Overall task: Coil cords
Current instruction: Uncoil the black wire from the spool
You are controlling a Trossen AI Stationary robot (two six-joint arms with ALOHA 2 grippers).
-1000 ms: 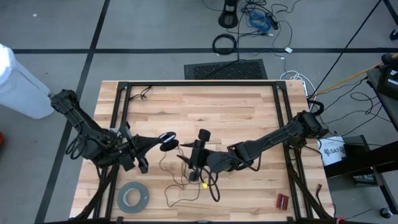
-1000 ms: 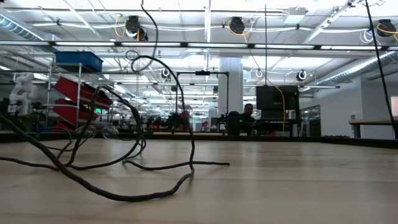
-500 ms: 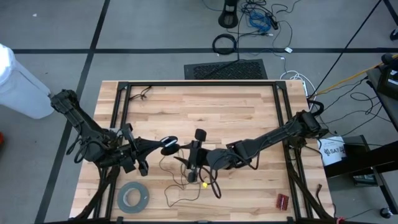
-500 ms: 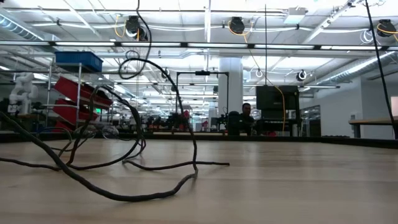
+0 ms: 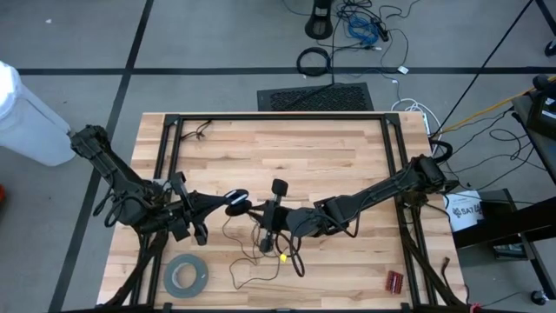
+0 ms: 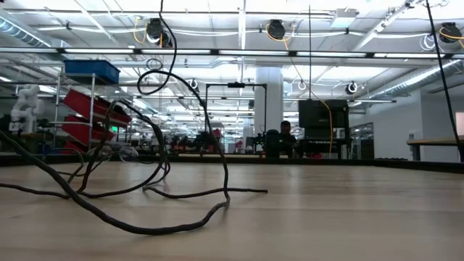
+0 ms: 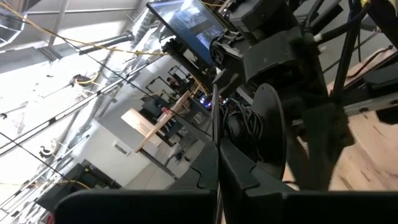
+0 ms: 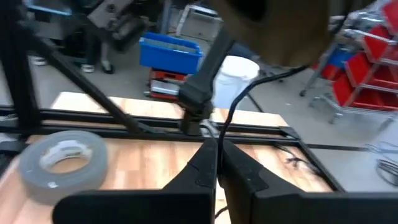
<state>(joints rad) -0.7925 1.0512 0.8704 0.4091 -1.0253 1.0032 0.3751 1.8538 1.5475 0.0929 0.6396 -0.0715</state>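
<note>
Cords [image 5: 261,261]: one very thin dark wire, lying in loose, irregular loops on the table [image 5: 330,148] toward its six o'clock edge, joined to a small round black disc [image 5: 235,203] just left of centre. My left gripper [image 5: 228,205] is closed on the disc, which stands edge-on between the fingers in the left wrist view, the wire running up from it. My right gripper [image 5: 267,246] sits just beside the disc at about four o'clock from it, fingers pinched narrow; in the right wrist view the wire [image 8: 239,99] rises from between them, so I judge they have it, though the strand is too fine to be sure. A small yellow piece [image 5: 283,257] shows back by that gripper's wrist; what it is I cannot tell. Progress, as I judge it: early. Some turns show wound beside the disc; the low view has the rest of the wire [image 6: 145,196] sprawling in open arcs across the wood, some lifted into the air. Gathering the loops into turns near the disc is left. Grey tape roll [image 5: 186,275] lies near the seven o'clock corner, a small dark red item [image 5: 396,281] near five o'clock. Writing: a flat white item [image 5: 465,211] off the table at three o'clock bears letters, partly legible, perhaps "SAT"; nothing else readable.
</note>
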